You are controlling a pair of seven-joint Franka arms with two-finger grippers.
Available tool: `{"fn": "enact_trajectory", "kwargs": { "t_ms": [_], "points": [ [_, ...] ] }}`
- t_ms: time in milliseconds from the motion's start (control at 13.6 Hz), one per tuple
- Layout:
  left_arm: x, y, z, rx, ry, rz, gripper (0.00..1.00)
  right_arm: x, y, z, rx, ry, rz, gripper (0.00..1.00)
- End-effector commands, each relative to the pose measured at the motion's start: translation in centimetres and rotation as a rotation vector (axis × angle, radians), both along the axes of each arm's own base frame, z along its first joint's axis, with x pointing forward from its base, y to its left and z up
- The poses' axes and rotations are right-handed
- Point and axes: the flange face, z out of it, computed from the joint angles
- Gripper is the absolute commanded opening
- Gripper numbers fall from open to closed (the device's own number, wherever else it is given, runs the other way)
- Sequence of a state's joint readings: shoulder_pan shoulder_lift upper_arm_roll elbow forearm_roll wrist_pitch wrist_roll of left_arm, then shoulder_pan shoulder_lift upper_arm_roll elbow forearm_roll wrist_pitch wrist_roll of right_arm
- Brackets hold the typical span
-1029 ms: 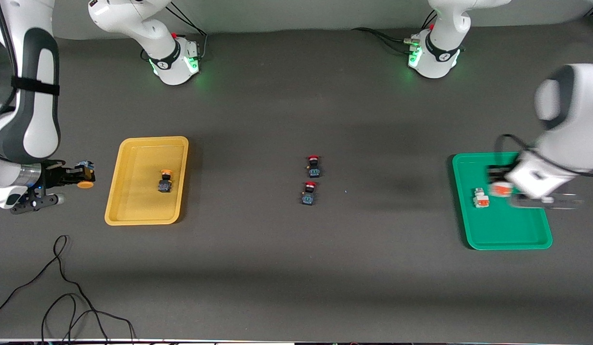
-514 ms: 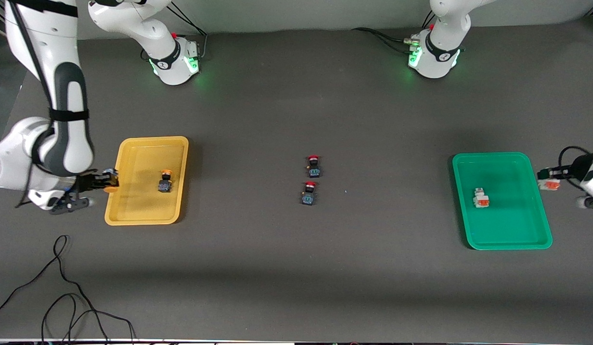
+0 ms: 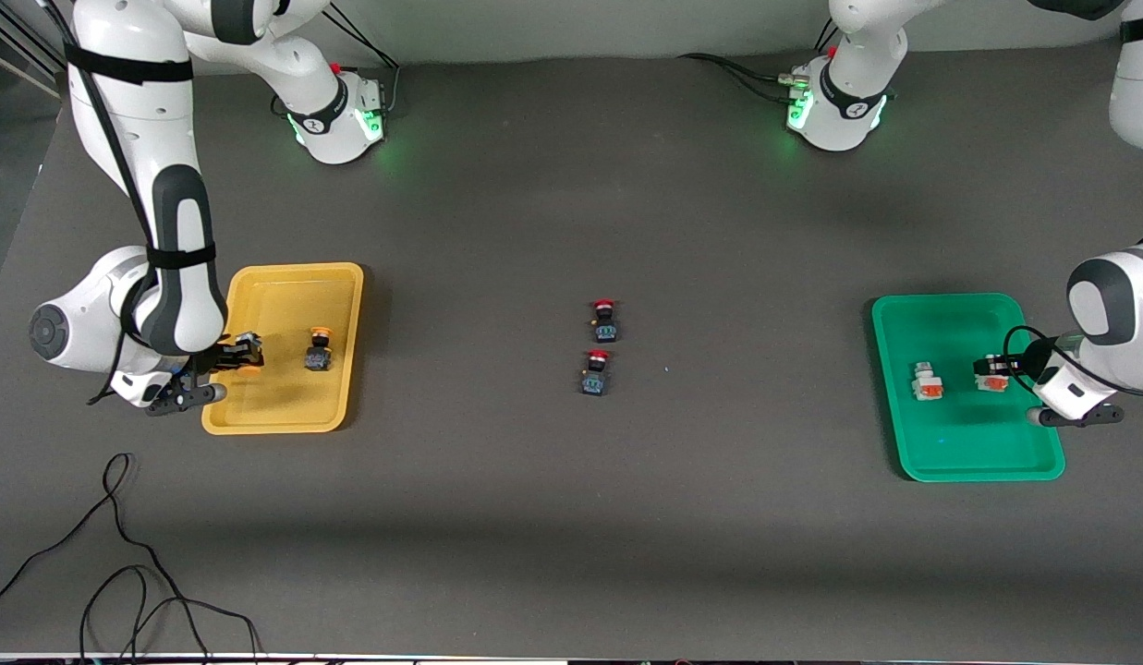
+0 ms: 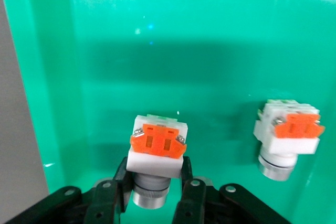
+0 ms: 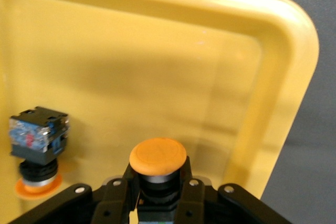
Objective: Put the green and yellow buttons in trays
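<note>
Right pincer (image 3: 243, 356) is clamped on an orange-capped button (image 5: 157, 157) w/ it hanging over the yellow tray (image 3: 257, 420), and a 2nd orange-capped one (image 3: 319, 351) already sits in that tray just beside it. Left pincer (image 3: 991, 374) grips a whitish-grey block button (image 4: 156, 148) over the green tray (image 3: 959, 457), another grey block (image 3: 927, 381) lying in there nearby. Two red-capped buttons (image 3: 603, 320) sit mid desk (image 3: 571, 517), btw the trays.

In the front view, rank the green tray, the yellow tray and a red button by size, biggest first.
1. Green tray: biggest.
2. Yellow tray: somewhat smaller.
3. Red button: far smaller.
</note>
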State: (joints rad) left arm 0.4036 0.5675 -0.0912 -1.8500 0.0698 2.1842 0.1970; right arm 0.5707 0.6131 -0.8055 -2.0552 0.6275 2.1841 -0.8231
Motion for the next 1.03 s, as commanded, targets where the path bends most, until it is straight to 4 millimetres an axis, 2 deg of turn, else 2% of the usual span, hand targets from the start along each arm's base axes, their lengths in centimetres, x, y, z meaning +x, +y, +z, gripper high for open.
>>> {"fn": "enact_trajectory", "kwargs": {
  "t_ms": [0,73,220,294,367,514,588,661,735,808,955],
  "points": [
    [-0.1,0.3,-0.1,-0.005,-0.009,0.018,0.92,0.2,0.3,-0.4,0.003,-0.025,0.017,0.00],
    [0.0,0.7,0.7,-0.002,-0.009,0.020,1.00,0.2,0.3,-0.4,0.004,-0.024,0.017,0.24],
    [0.2,0.7,2.5,0.006,-0.029,0.016,1.00,0.1,-0.2,-0.4,0.007,-0.021,0.006,0.83],
    [0.5,0.7,4.3,0.010,-0.037,0.002,1.00,0.1,-0.3,-0.3,0.010,-0.022,0.000,0.94],
    [0.9,0.5,6.9,0.014,-0.041,-0.009,1.00,0.0,-0.4,-0.2,0.013,-0.022,-0.003,1.00],
    [1.4,-0.3,14.6,0.026,-0.012,-0.032,1.00,0.2,-0.2,0.8,0.047,-0.018,-0.012,1.00],
    [1.6,-1.7,18.8,0.035,-0.007,-0.055,1.00,0.4,-0.1,2.5,0.085,-0.021,-0.027,1.00],
    [1.4,-2.9,23.0,0.045,-0.012,-0.072,1.00,1.3,-0.7,5.4,0.113,-0.053,-0.045,1.00],
    [0.8,-3.9,26.5,0.056,-0.023,-0.085,1.00,2.3,-1.2,8.0,0.132,-0.067,-0.069,1.00],
    [0.0,-5.8,29.5,0.065,-0.038,-0.111,1.00,3.2,-1.5,10.5,0.149,-0.057,-0.090,1.00],
    [-1.6,-9.0,34.3,0.084,-0.076,-0.152,1.00,4.1,-2.8,16.3,0.177,-0.038,-0.141,1.00]
  ]
}}
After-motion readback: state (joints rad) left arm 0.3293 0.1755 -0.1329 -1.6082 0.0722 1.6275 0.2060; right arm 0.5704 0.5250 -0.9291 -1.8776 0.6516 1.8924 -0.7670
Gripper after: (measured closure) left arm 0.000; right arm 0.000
